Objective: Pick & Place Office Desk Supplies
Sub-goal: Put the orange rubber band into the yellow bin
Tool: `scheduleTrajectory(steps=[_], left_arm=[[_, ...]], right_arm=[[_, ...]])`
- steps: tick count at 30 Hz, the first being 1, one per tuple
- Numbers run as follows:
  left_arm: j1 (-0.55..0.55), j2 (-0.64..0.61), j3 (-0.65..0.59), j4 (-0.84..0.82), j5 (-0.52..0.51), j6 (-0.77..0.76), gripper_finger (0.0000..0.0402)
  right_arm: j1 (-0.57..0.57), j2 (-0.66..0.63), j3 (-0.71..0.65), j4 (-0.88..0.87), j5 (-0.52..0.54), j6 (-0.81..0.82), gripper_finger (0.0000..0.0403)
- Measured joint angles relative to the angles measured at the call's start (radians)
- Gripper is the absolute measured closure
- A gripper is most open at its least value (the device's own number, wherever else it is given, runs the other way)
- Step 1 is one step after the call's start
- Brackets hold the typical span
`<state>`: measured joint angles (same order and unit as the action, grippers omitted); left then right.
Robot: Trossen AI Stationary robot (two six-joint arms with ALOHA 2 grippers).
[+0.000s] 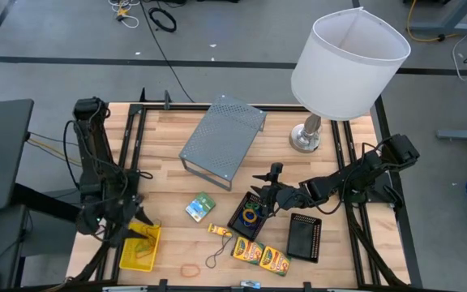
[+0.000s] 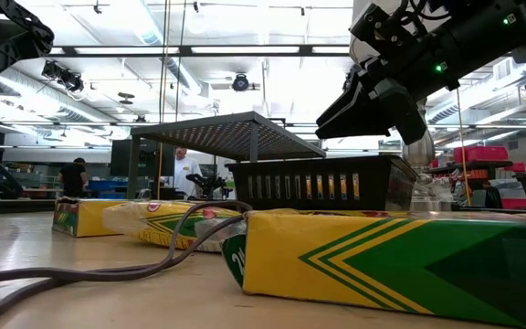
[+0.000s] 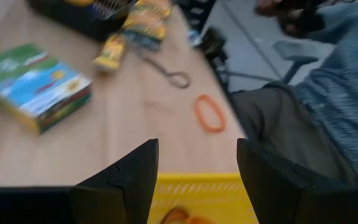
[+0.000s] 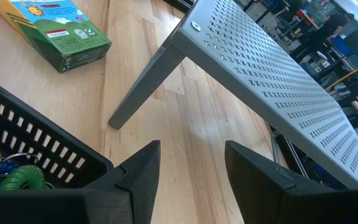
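Though far from finished, looks partly sorted. Already placed, judging by how things lie: a few coloured rubber-band loops (image 1: 251, 216) inside one black mesh tray (image 1: 237, 221) near the middle of the tabletop's edge farthest from the lamp (image 1: 347, 61); something orange and yellow-green down in the yellow basket (image 1: 128, 258) at the left corner of that same edge.

Left to do, probably: one orange band (image 1: 190, 269) loose by that edge; two crayon boxes (image 1: 248, 250) lying side by side just past the filled tray; green-white packet (image 1: 202, 207) out on bare wood between basket and tray; second mesh tray (image 1: 305, 237), apparently empty, toward the right edge.

Left gripper (image 1: 139, 219) above the basket, fingers spread, nothing between them. Right gripper (image 1: 264, 197) over the filled tray's rim, likewise open and empty.

Hard to make out: the basket's contents, cut off in the left wrist view; a thin dark cord loop (image 1: 215, 259) beside the crayon boxes, purpose unclear; a blurred person (image 3: 328, 93) just off the tabletop.
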<state>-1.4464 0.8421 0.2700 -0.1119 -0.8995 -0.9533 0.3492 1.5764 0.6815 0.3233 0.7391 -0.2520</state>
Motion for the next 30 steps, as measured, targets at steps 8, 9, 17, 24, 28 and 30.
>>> scheduleTrajectory(steps=[8,9,17,24,28,30], left_arm=[[0.031,0.000,0.000,0.077,-0.103,0.135,0.0200],[0.051,0.001,0.000,0.077,-0.099,0.135,0.0200],[0.295,0.094,0.007,0.195,0.152,0.235,0.0181],[0.464,0.286,0.141,0.210,0.373,0.367,0.0175],[0.527,0.441,0.234,0.209,0.476,0.378,0.0175],[0.549,0.517,0.277,0.206,0.516,0.379,0.0175]], right_arm=[[0.000,0.000,0.000,0.000,-0.002,0.000,0.0215],[0.000,0.000,0.000,0.000,-0.002,0.000,0.0215],[0.000,0.000,0.000,0.000,-0.002,0.000,0.0215],[0.000,0.000,0.000,-0.021,-0.001,0.004,0.0215],[0.000,0.000,0.000,-0.028,-0.001,0.004,0.0215],[0.000,0.000,0.000,-0.029,0.001,0.004,0.0215]])
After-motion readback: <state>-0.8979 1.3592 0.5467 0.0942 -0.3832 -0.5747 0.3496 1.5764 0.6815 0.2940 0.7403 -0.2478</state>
